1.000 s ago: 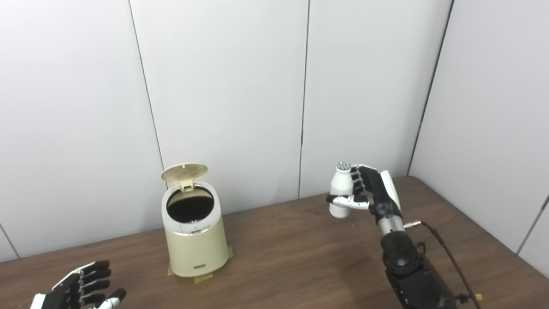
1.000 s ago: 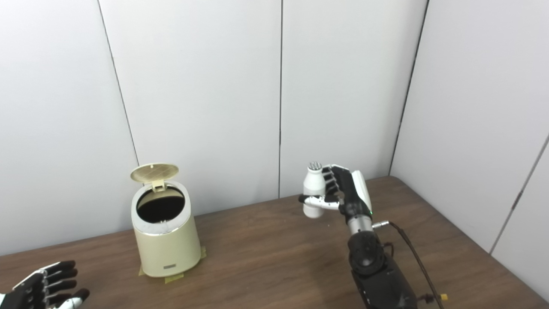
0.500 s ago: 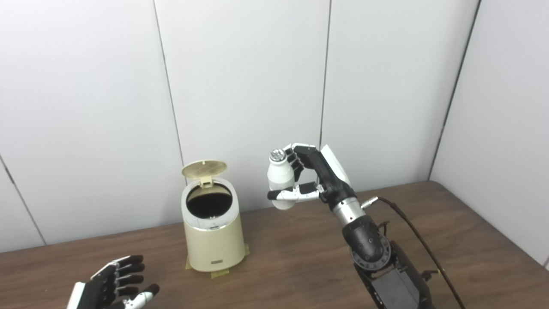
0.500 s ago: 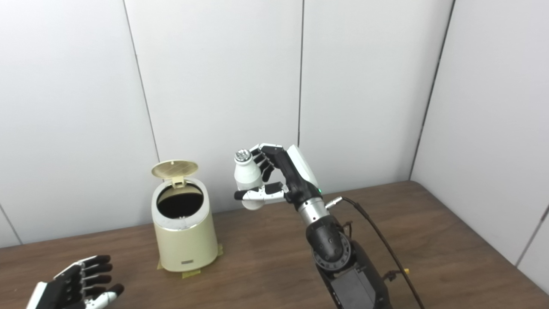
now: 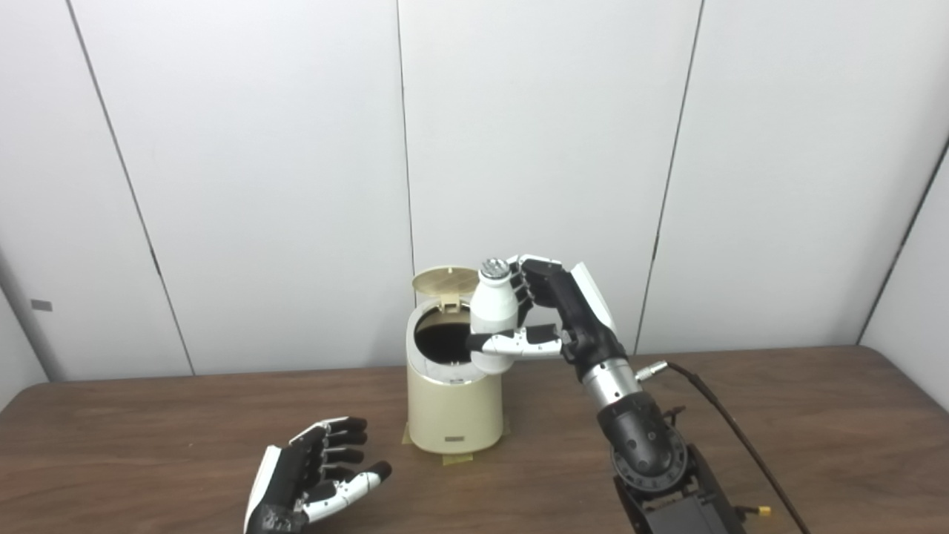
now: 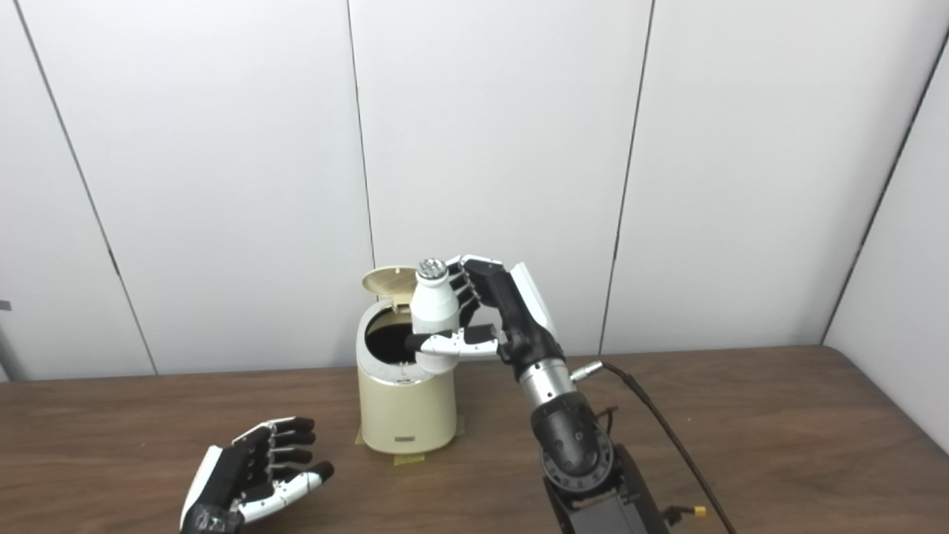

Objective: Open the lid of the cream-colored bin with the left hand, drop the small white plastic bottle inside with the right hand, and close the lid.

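Small white plastic bottle (image 5: 494,315) upright in right hand (image 5: 552,315), fingers wrapped round its body, at the cream bin (image 5: 452,400) mouth, lid (image 5: 435,279) up. Probably light, smooth, slippery; mid-body hold suits. Left hand (image 5: 315,475) spread, empty, low over tabletop (image 5: 148,445).

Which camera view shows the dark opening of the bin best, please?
The left eye view shows the bin opening best: there the bottle in the right robot hand covers only its right edge. In the right eye view the bottle and the thumb cover more, leaving a smaller dark patch visible.
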Tool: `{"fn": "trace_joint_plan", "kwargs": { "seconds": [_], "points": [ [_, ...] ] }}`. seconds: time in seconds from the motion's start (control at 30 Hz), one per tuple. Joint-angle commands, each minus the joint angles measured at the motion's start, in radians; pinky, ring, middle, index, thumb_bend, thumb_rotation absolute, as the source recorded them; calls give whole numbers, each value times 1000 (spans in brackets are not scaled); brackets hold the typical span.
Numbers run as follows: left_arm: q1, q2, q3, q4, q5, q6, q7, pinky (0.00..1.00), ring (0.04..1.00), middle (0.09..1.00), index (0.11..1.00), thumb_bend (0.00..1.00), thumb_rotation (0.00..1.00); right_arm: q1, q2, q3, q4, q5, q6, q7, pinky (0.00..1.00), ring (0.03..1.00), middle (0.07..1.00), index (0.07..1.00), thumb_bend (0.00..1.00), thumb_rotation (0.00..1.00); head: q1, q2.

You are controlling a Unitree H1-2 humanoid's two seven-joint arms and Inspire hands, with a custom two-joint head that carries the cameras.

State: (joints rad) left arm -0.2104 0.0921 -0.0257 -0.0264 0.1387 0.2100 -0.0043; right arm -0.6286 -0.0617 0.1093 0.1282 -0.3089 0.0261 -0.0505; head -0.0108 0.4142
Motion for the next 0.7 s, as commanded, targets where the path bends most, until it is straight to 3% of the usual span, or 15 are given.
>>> {"fn": "trace_joint_plan", "kwargs": {
  "seconds": [0.0,0.23,0.67],
  "points": [
    [-40,-8,1,-19,-1,-37,10,600,671,704,716,745,136,-68,2,-7,-7,3,-16,-8,290,374,468,546,512,0,4,2],
    [-44,-16,2,-11,-5,-46,8,594,662,697,711,760,136,-106,16,4,54,14,-54,-3,307,386,477,532,514,0,17,7],
    [-37,-29,-8,-31,2,-29,7,604,669,702,717,737,107,-211,20,16,278,10,-187,-34,302,380,483,537,512,0,36,20]
  ]
}}
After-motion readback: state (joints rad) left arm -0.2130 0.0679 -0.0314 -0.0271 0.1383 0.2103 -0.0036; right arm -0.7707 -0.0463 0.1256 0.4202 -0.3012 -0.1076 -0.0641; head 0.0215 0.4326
